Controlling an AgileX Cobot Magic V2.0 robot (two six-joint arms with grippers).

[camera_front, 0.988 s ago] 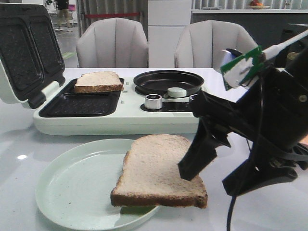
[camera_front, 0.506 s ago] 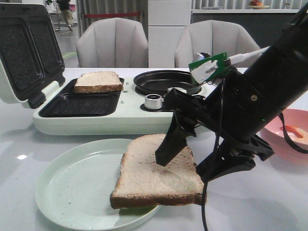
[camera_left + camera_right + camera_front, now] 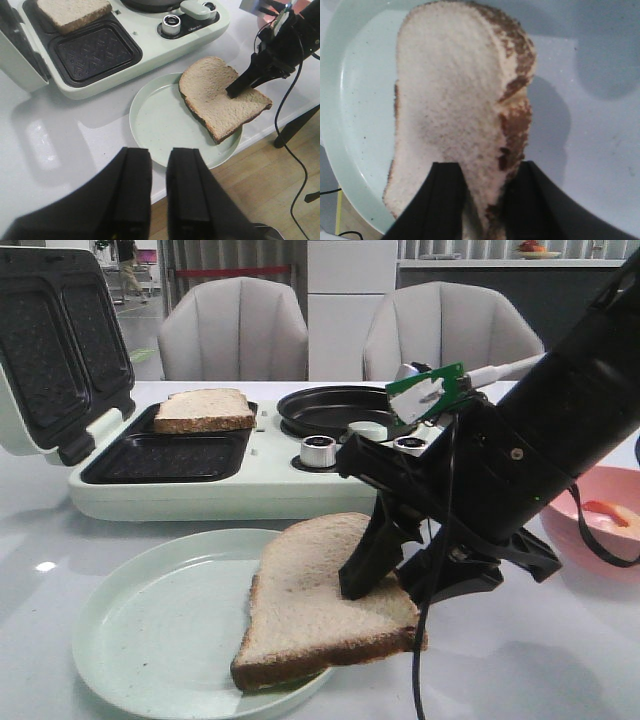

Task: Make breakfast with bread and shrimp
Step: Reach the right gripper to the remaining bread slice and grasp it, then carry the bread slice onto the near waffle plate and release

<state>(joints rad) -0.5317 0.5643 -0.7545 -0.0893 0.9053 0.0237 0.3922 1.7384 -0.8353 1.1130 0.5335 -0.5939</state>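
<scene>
Across the white surface, the pale green sandwich maker is the biggest thing, its lid thrown open. One bread slice already lies in the far grill well; the near well is bare, and the round black pan beside it holds no food that I can make out. In front sits the pale green plate, with the second bread slice half on it and hanging over its right rim. The right hand is closed on that slice's right edge, one finger on top and one below, and that edge looks raised slightly. The left hand hangs well back over the surface's near edge, fingers close together with only a thin gap, holding nothing. At the far right, a shrimp rests in the pink bowl. By my reading the job is roughly a third done: this slice is not yet on the maker, and the shrimp is untouched.
</scene>
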